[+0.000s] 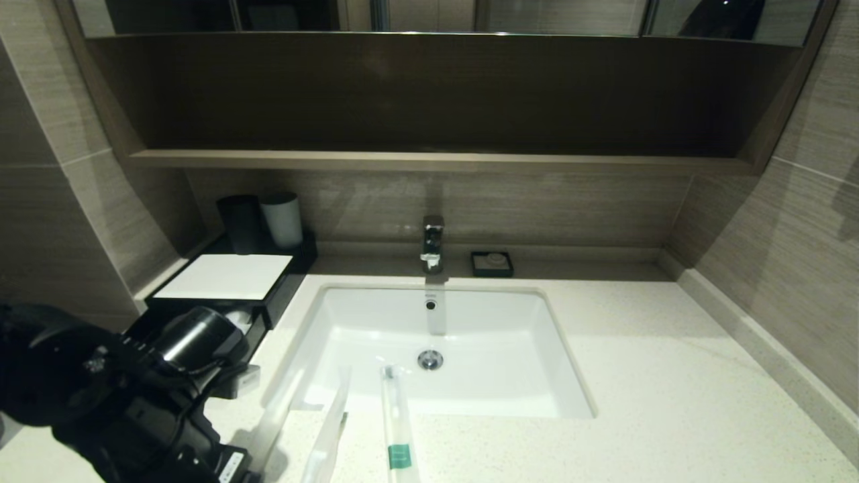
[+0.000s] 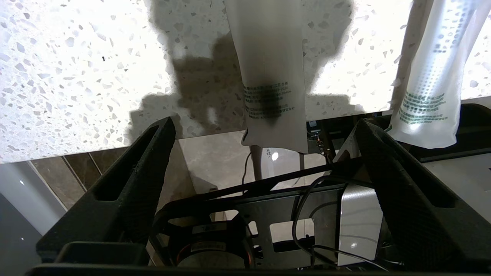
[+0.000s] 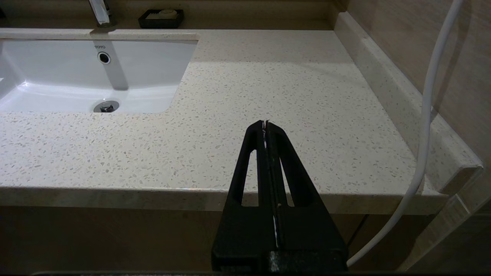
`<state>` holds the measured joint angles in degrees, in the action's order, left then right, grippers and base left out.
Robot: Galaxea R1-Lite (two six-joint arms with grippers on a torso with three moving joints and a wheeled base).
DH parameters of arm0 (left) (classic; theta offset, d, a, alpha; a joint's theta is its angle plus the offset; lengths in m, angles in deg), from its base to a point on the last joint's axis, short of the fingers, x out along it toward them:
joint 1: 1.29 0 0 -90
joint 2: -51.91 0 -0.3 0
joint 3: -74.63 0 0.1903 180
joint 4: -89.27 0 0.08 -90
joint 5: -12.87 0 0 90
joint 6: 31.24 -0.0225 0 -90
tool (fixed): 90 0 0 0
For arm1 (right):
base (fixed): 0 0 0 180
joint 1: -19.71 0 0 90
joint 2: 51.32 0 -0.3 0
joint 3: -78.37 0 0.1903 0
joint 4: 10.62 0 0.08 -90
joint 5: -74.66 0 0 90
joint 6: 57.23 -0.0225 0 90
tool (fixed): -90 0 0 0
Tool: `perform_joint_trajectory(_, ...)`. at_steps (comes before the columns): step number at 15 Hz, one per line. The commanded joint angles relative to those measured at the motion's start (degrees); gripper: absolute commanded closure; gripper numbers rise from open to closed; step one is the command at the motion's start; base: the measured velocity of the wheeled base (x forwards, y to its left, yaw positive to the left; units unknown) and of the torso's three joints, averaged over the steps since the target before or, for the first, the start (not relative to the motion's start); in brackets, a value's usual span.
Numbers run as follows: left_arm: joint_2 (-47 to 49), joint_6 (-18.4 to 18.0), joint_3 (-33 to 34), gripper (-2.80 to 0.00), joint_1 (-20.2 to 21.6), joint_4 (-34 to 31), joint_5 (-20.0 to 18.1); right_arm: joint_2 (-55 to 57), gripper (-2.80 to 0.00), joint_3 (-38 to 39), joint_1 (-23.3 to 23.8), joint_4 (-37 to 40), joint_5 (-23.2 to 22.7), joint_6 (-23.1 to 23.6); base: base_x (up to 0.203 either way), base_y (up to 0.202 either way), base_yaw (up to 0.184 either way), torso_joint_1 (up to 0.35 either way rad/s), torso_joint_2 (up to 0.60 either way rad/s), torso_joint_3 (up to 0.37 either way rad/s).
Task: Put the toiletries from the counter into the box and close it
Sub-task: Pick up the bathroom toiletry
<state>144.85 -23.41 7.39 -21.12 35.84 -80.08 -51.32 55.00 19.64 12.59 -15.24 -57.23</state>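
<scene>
Pale cream speckled stone surface [image 1: 671, 376], white sink [image 1: 470, 335], translucent white wrappers [image 2: 270, 69] printed with dark green text, one stick [image 1: 398, 429] banded green, black box [image 1: 268, 295] with white top panel, black cup [image 1: 239, 223] beside white cup [image 1: 282, 219], brown wooden shelf [image 1: 429, 159], black soap dish [image 1: 492, 263]

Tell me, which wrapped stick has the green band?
The wrapped stick lying furthest right, its tip over the sink. The two sticks left of it show no green band.
</scene>
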Motion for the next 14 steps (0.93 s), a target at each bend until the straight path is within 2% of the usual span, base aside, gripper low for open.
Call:
perform_joint_trajectory(1,0.4,0.1,-0.1,-2.80,0.0,-0.1,0.0,0.0,0.00,0.1,0.0,0.0,0.0,0.0,0.000,0.000,0.000,0.000,0.00,0.000)
perform_joint_trajectory(14,1.6,0.1,0.0,-2.80,-0.4,0.4,0.0,0.0,0.00,0.1,0.0,0.0,0.0,0.0,0.000,0.000,0.000,0.000,0.00,0.000)
